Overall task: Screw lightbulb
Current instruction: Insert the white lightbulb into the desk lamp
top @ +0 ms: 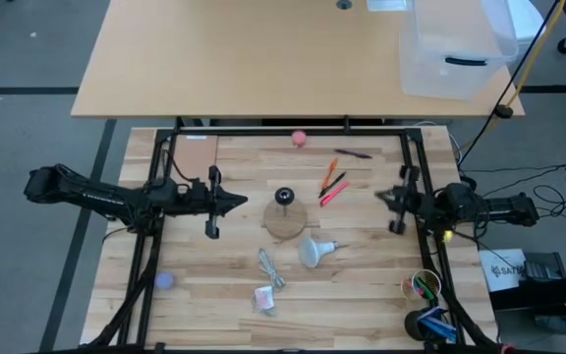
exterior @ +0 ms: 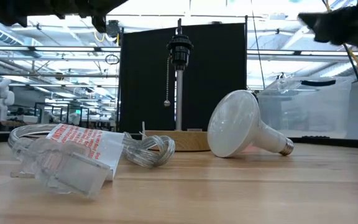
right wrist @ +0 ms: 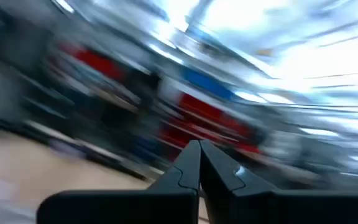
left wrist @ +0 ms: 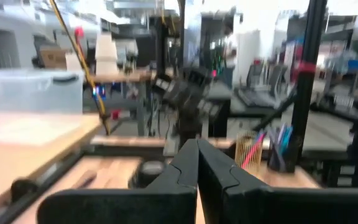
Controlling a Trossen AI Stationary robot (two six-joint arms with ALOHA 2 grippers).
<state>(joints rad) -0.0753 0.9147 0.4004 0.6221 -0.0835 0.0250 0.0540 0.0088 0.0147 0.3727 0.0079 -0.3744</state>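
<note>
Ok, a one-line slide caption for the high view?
Lightbulb lies on its side beside the socket base; left gripper and right gripper are shut and empty.

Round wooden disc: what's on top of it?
On the round wooden disc stands an upright black socket post, pull chain hanging beside it, socket empty. The white frosted lightbulb lies on the table alongside. The disc's underside is hidden.

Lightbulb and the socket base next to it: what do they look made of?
Lightbulb: frosted white globe, glass or plastic, can't tell which; matte with a soft sheen. Its screw base looks like silvery metal with visible threads.
Round base: pale wood, light tan, matte.
Socket post: grey metal-looking rod, glossy black socket on top, probably plastic.
</note>
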